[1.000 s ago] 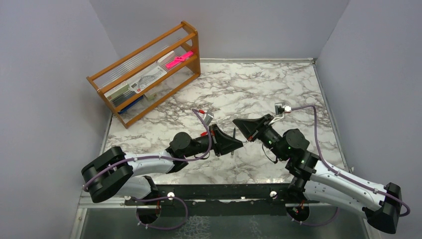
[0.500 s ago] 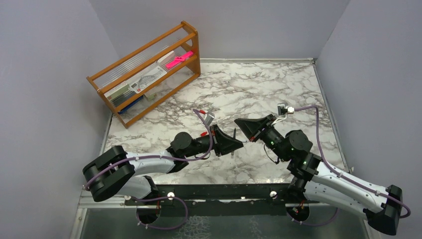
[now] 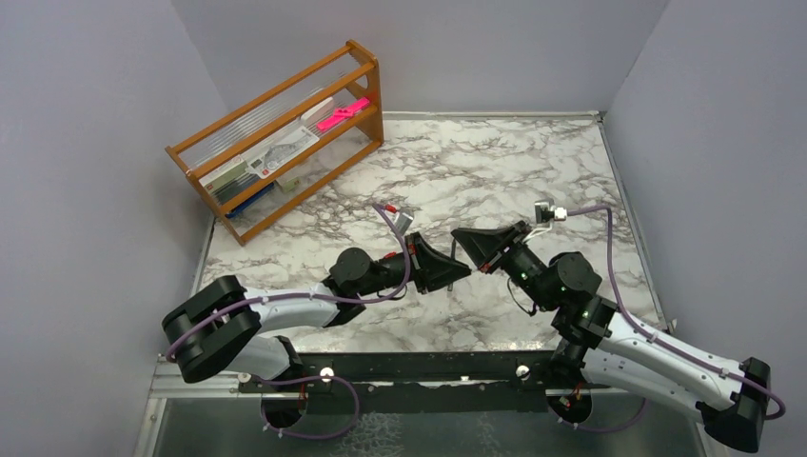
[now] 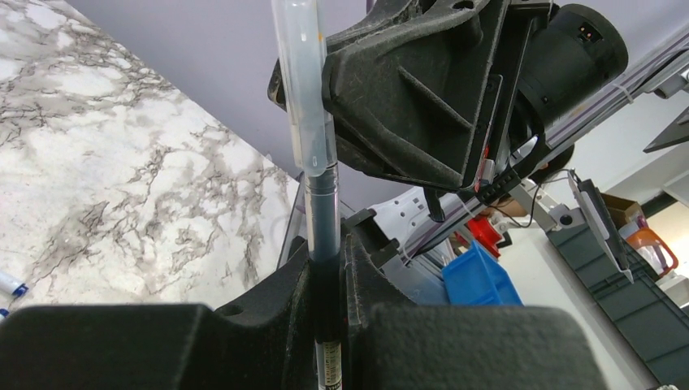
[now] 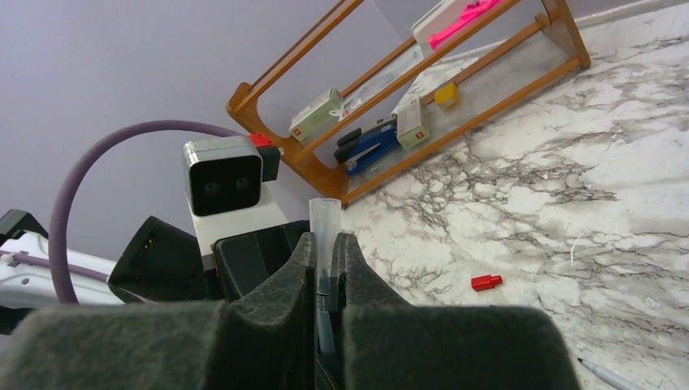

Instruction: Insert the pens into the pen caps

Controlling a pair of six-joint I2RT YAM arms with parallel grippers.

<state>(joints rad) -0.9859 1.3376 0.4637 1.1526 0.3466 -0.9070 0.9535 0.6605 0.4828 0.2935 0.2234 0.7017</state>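
Note:
My left gripper [image 4: 329,252] is shut on a dark-barrelled pen [image 4: 323,219] that points up out of it. My right gripper [image 5: 325,244] is shut on a clear pen cap [image 5: 325,213]. In the left wrist view the clear cap [image 4: 305,89] sits over the pen's tip, with the right gripper's black body directly beside it. In the top view the left gripper [image 3: 453,270] and the right gripper [image 3: 468,249] meet tip to tip at the table's middle. A red cap [image 5: 486,282] lies on the marble.
A wooden rack [image 3: 285,143] with boxes and a pink object stands at the back left. A white pen [image 5: 605,375] lies on the marble near the right gripper. Another pen end [image 4: 10,284] shows at the left edge of the left wrist view.
My left gripper has barely moved, still holding the pen up to the right gripper. The right gripper has shifted a little. The gap between them has hardly changed.

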